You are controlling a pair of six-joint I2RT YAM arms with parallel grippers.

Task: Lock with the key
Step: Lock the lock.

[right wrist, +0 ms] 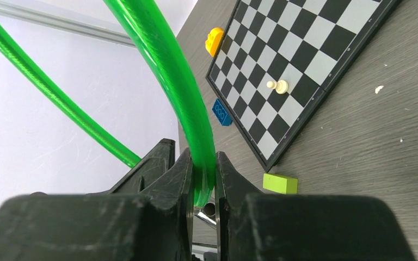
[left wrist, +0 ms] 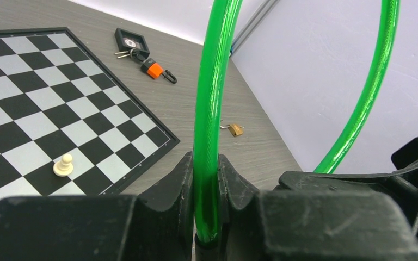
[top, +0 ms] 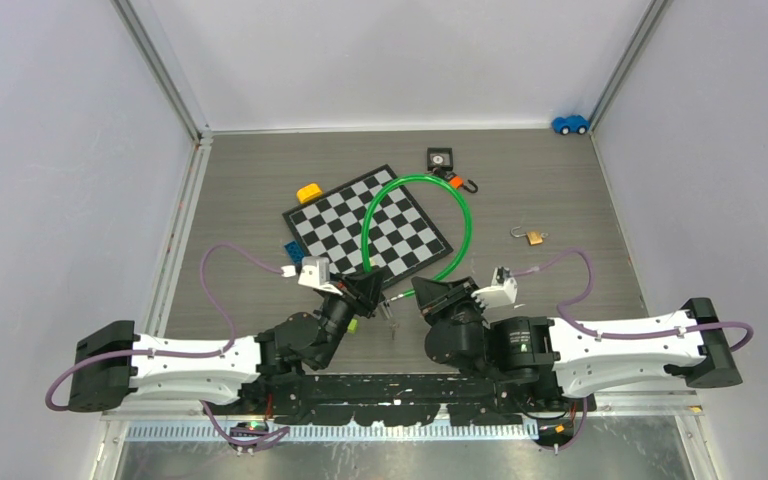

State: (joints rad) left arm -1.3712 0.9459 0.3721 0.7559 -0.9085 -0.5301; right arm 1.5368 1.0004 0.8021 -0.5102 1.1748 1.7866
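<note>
Top external view: you see the left gripper (top: 368,290) and the right gripper (top: 438,293) facing each other near the arm bases, each closed on one end of the green cable (top: 465,215). The cable rises from the left gripper, arches toward 12 o'clock over the chessboard (top: 365,225), and comes down to the right gripper. The key bunch (top: 450,172), with its black fob and orange clip, lies on the table at 12 o'clock from the right gripper, well apart from both hands. A brass padlock (top: 532,237) lies at 2 o'clock from the right gripper, and a blue toy car (top: 570,124) sits in the far corner at 1 o'clock. A yellow block (top: 308,193) lies just beside the board's edge at 10 o'clock. Left wrist view: the jaws of your left gripper (left wrist: 206,174) are nearly together, with the cable pinched between them. A white pawn (left wrist: 63,164) stands upright on the board. Right wrist view: your right gripper (right wrist: 202,168) clamps the cable in the same narrow way. A lime block (right wrist: 280,183) lies on the table near the board's corner.
</note>
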